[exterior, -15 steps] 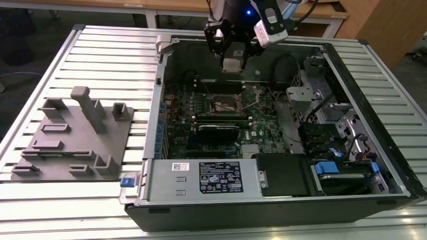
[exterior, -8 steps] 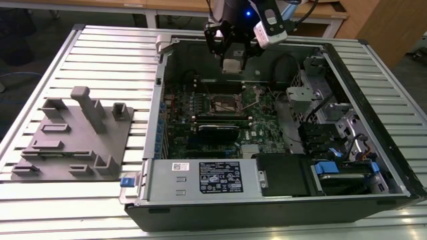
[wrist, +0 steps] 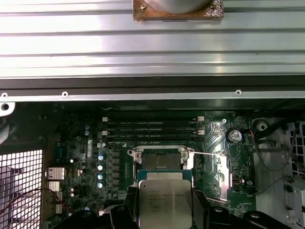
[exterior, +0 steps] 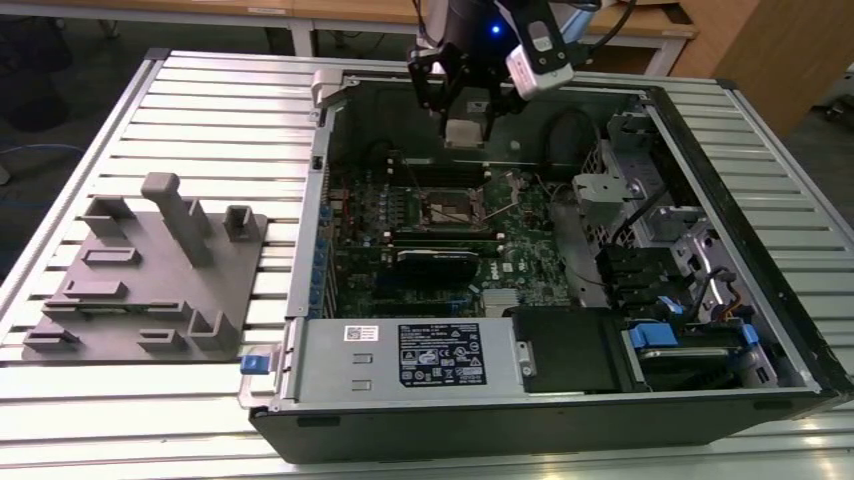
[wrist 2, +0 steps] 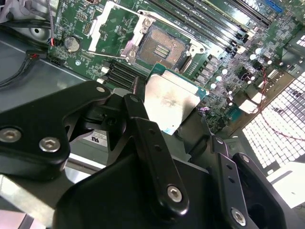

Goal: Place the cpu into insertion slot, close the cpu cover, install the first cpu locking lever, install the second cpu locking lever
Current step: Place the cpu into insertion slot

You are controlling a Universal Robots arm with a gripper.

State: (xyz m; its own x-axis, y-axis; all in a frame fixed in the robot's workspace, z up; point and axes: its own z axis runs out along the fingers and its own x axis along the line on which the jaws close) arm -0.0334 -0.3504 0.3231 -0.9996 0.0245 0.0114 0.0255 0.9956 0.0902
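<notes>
Pincer (exterior: 463, 122) is clamped on the cpu (exterior: 463, 134). It's gripped by two opposite edges, so the flat metal top and the contact side underneath are left untouched, which makes sense for something that delicate.

In the exterior view the cpu is held up in the air inside the open computer case (exterior: 747, 300), over the far end of the green board (exterior: 527, 265), above the insertion slot (exterior: 451, 210). In the second wrist view it's carried roughly parallel to the board, probably so it can be set flat rather than tipped in on a corner.

The cpu cover (wrist 2: 96, 26) is flipped up and back off the socket, so the square opening is left free. What looks like a thin wire lever (wrist: 205, 153) is swung out beside it. Going by that, nothing is seated, closed or latched yet.

The case is laid on its side on the slatted surface (exterior: 200, 100), presumably so the board faces up. A grey holder tray (exterior: 147, 270) is parked at the exterior view's left, right beside the case.
</notes>
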